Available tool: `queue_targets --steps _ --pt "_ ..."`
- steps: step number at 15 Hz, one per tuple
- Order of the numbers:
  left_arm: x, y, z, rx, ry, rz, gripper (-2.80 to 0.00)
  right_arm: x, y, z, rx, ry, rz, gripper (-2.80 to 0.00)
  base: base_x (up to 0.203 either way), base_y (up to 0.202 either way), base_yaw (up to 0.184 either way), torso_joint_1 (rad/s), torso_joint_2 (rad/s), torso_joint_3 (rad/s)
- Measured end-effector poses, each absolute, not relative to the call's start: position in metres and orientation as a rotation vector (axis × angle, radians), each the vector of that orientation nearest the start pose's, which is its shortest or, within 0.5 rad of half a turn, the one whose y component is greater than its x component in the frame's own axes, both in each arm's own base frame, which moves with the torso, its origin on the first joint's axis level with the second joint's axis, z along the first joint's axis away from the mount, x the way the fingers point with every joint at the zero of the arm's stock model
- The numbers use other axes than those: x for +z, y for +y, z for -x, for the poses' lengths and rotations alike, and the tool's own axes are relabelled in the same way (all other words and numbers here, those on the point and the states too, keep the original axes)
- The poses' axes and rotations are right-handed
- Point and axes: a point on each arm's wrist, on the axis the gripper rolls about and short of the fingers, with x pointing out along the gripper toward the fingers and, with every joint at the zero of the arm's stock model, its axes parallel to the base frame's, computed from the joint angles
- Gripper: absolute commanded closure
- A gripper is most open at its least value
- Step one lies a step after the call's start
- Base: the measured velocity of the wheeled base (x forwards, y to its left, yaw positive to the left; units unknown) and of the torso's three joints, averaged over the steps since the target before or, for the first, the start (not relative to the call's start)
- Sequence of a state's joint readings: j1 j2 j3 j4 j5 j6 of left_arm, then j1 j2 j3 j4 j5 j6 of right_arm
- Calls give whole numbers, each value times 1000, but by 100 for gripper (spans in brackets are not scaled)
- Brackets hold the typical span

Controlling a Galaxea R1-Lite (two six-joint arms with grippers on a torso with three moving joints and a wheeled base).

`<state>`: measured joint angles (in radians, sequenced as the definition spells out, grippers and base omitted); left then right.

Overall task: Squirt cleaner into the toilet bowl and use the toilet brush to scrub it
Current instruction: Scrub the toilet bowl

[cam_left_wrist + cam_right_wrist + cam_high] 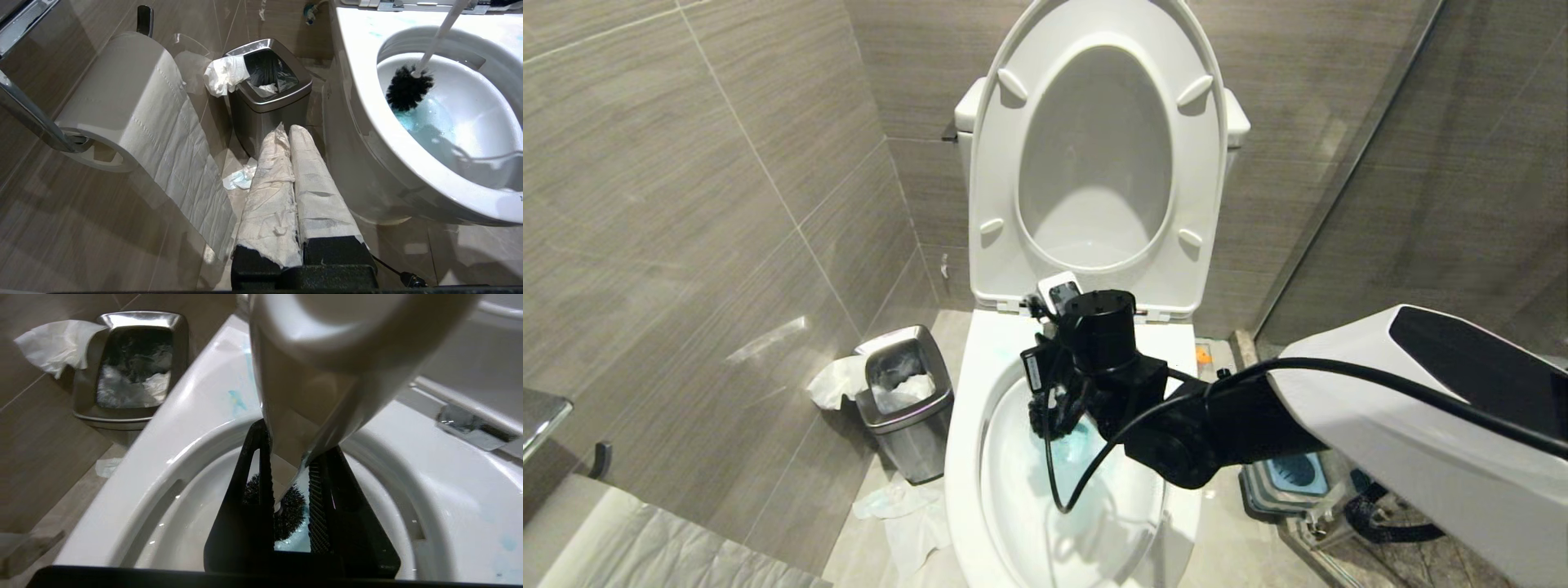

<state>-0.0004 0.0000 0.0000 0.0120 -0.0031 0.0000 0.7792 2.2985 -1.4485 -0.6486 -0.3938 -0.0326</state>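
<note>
Grey-brown wall tiles fill the far left of the head view, with a toilet paper roll low at about eight o'clock on its chrome holder, a long sheet hanging from it. Next, at about nine o'clock from the basin, stands the small steel waste bin, a black liner inside and crumpled white tissue draped over its near-wall edge; more tissue lies on the floor just in front of it. The left gripper appears only in its own wrist view, parked low beside the bin and the toilet's outer wall, its two paper-wrapped fingers pressed together with nothing between them.

At centre sits the toilet bowl, seat and lid raised upright at twelve o'clock. The right gripper hangs over the basin's rear half, tilted slightly downward, its jaws narrow and clamped on the pale handle of the toilet brush. The dark bristle head is down inside the basin against the wall at about ten o'clock, touching turquoise cleaner that tints the water; faint blue smears also mark the flat rim. The right arm reaches in from four o'clock. Behind it, on the floor at three o'clock, rests the blue-topped brush holder.
</note>
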Motion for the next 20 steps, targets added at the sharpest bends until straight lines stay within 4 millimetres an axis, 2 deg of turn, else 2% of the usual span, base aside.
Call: queue_targets --steps 5,9,12,15,20 --pt "74 0 23 -4 12 0 0 118 347 -307 470 180 160 0 0 0 0 0 0 0" --pt "74 0 23 -4 12 0 0 112 345 -274 510 241 163 0 0 0 0 0 0 0" --pt "74 0 23 -4 12 0 0 113 326 -250 509 291 161 0 0 0 0 0 0 0" --pt "74 0 23 -4 12 0 0 118 300 -236 478 319 157 0 0 0 0 0 0 0" --pt "74 0 23 -4 12 0 0 136 250 -254 349 283 93 0 0 0 0 0 0 0"
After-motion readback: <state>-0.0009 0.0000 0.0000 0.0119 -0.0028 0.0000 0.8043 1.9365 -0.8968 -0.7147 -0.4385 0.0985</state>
